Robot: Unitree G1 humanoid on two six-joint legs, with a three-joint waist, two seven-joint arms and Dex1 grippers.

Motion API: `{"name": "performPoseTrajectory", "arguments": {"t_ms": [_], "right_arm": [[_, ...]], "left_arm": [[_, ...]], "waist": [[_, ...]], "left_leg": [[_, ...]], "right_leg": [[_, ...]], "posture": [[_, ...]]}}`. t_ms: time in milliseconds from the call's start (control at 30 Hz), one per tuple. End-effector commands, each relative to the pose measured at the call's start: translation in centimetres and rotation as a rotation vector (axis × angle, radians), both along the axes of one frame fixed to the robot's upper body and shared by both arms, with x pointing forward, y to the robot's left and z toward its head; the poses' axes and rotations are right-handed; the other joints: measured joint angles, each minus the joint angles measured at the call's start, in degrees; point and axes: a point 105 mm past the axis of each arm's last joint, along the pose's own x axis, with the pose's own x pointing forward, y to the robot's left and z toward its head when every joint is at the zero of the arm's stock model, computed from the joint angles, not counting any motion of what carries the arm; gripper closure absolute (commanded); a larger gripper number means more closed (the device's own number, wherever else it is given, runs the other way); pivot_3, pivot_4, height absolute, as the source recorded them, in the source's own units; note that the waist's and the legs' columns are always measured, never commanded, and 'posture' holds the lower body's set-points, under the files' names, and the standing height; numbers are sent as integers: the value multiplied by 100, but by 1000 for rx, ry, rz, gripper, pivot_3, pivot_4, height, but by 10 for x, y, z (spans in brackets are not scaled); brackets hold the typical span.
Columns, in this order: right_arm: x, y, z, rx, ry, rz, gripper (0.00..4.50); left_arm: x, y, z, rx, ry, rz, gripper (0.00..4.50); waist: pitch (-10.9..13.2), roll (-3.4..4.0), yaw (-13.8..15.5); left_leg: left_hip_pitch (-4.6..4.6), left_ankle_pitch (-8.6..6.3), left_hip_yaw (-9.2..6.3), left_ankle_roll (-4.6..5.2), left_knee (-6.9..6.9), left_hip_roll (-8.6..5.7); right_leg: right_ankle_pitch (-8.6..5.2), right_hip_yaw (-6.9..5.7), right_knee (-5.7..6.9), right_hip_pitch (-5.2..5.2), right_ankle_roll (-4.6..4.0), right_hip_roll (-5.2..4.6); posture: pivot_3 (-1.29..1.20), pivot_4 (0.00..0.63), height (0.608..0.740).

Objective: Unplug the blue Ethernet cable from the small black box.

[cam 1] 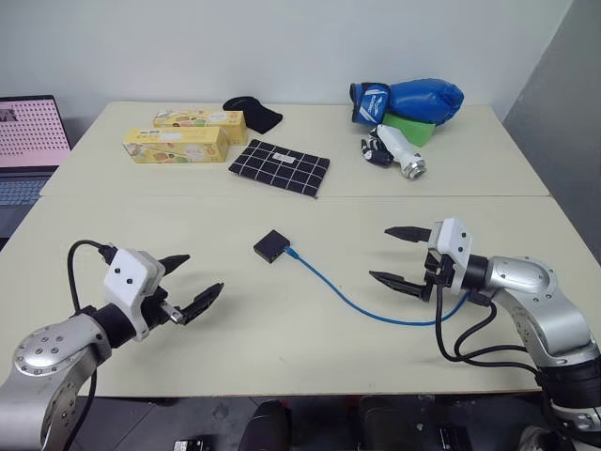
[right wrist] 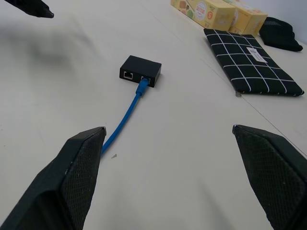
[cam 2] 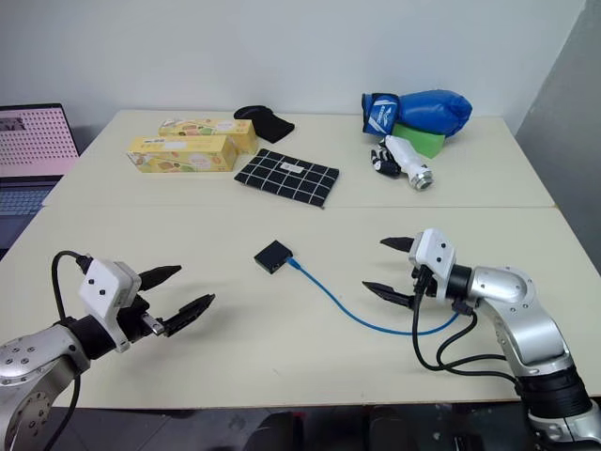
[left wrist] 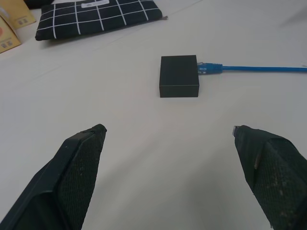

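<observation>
small black box (cam 1: 270,246): flat, square, matte, lying flat near the table's (cam 1: 282,329) middle. blue ethernet cable (cam 1: 376,308): thin, one end plugged into the box's side port, curving away across the table toward the robot's right.

The small box (cam 1: 269,246) sits at the centre of the tabletop (cam 1: 188,202). The Ethernet cable (cam 1: 357,299) is plugged into its 4 o'clock side and trails toward 4 o'clock, passing under the right hand (cam 1: 396,255). The left hand (cam 1: 195,282) lies at 8 o'clock of the box, well apart. The grid cloth (cam 1: 279,167) lies at 12 o'clock, two cartons (cam 1: 178,145) at 11, and a glove (cam 1: 408,99) with a bottle (cam 1: 399,150) at 1 o'clock.
</observation>
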Motion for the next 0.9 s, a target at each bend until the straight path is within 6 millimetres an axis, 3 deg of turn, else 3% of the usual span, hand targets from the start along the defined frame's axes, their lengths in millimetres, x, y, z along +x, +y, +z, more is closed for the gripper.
{"name": "performPoseTrajectory", "arguments": {"t_ms": [33, 500, 700, 900], "right_arm": [[-5, 3, 8, 11, -43, 22, 8], [-3, 9, 2, 0, -31, 15, 8], [1, 20, -1, 8, -24, 15, 8], [10, 46, -16, -25, -18, -7, 8]], "left_arm": [[-1, -7, 13, 0, -59, -41, 0], [-3, -11, 11, 17, -40, -52, 0], [-3, -18, 14, -1, -34, -74, 0], [-6, -21, 8, 30, 33, -182, 0]], "waist": [[0, 0, 0], [0, 0, 0], [0, 0, -2], [0, 0, -13]], "left_leg": [[0, 0, 0, 0, -1, 0], [3, 0, 1, 0, -10, 0], [4, 0, 0, -1, -10, 1], [8, 1, 4, -1, -14, 0]], "right_leg": [[0, 0, 0, 0, 0, 0], [0, -1, -3, -2, 0, 0], [0, 0, -3, -1, 0, 0], [0, -1, 0, -3, 0, 1]], "posture": [[0, 150, 740], [0, 150, 740], [0, 150, 740], [0, 150, 740]]}}
